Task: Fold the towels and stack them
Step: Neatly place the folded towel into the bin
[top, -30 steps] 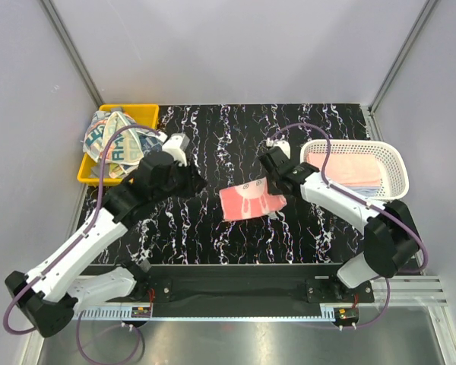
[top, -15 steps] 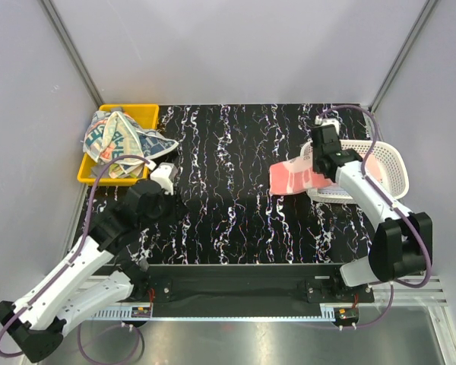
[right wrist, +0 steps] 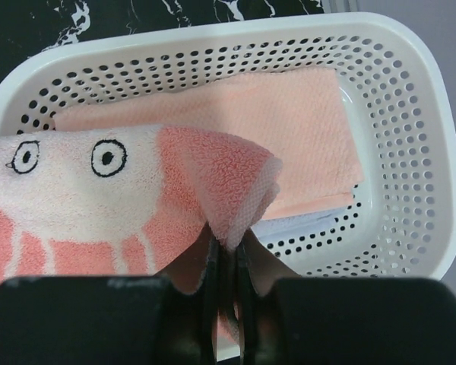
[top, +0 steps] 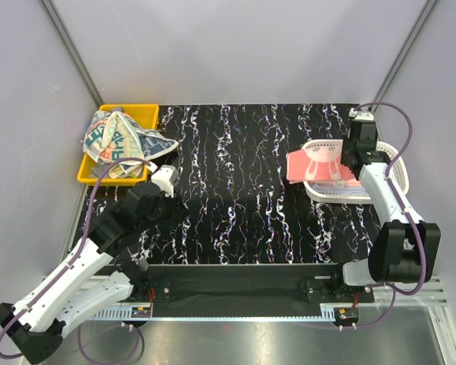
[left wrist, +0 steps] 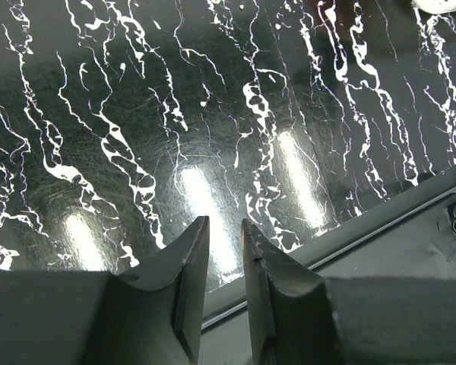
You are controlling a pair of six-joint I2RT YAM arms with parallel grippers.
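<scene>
While the left tool (left wrist: pixel 224 224) has drawn back over bare bench (left wrist: pixel 137 114), its fingers nearly together with a slim gap and holding nothing, the right tool (right wrist: pixel 226 239) has carried the rabbit towel (top: pixel 315 163) from mid-bench to the basket (top: pixel 399 163). It is clenched on a doubled edge of that towel. This looks like the stacking step for this piece, with only the lowering and letting go left.

The rabbit towel hangs folded from the pinch, pink with a pale face and two ringed eyes. Most of it hangs above the basket's inside, with only a small flap out past the left rim. Below it, a pink towel (right wrist: pixel 289 129) lies flat in the basket on a paler layer.

Farthest off, beige towels (top: pixel 118 141) are heaped unfolded in the bin (top: pixel 148 114).
</scene>
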